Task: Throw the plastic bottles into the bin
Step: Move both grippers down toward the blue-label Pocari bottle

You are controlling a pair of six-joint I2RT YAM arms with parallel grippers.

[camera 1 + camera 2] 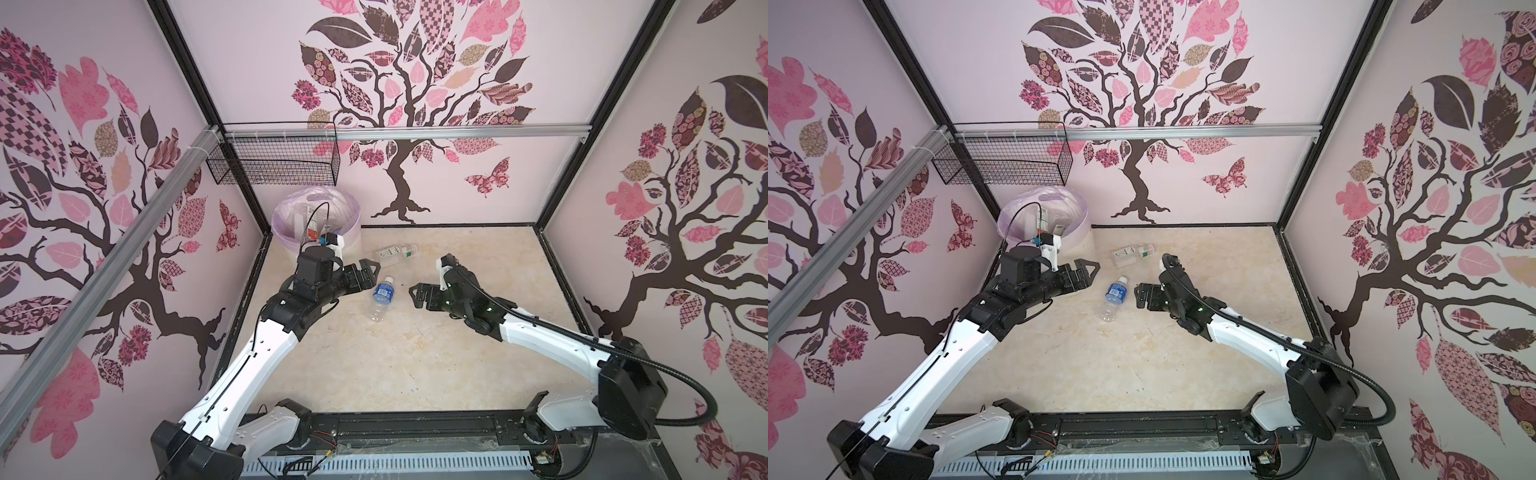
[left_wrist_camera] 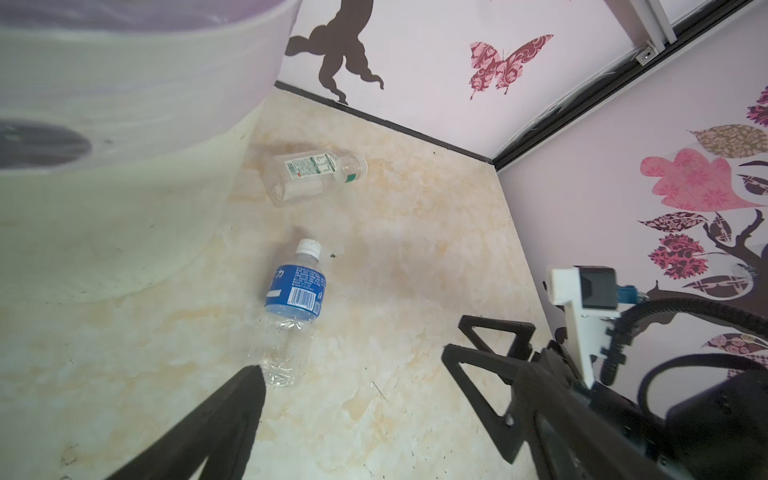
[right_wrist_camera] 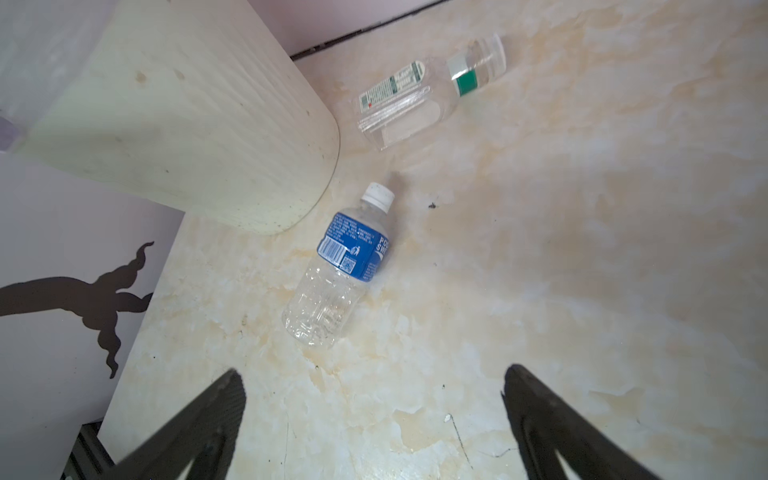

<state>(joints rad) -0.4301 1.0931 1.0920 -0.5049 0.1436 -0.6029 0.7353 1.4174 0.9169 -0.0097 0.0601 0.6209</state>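
Note:
A clear plastic bottle with a blue label and white cap [image 1: 382, 297] [image 1: 1115, 296] lies on the marble-look table between my two grippers. A second clear bottle with a green-and-white label [image 1: 397, 253] [image 3: 424, 95] lies farther back, close to the bin [image 1: 351, 239] [image 1: 1077, 232], which stands in the back left corner with bottles showing inside its lilac bag. My left gripper [image 1: 373, 276] is open and empty just left of the blue-labelled bottle [image 2: 293, 307]. My right gripper [image 1: 413, 297] [image 3: 374, 374] is open and empty to its right, pointing at it [image 3: 345, 266].
A black wire mesh basket [image 1: 274, 164] hangs from the aluminium rail above the bin. Patterned walls close the table in at the back and on both sides. The bin's wall [image 2: 124, 174] [image 3: 208, 124] looms close in both wrist views.

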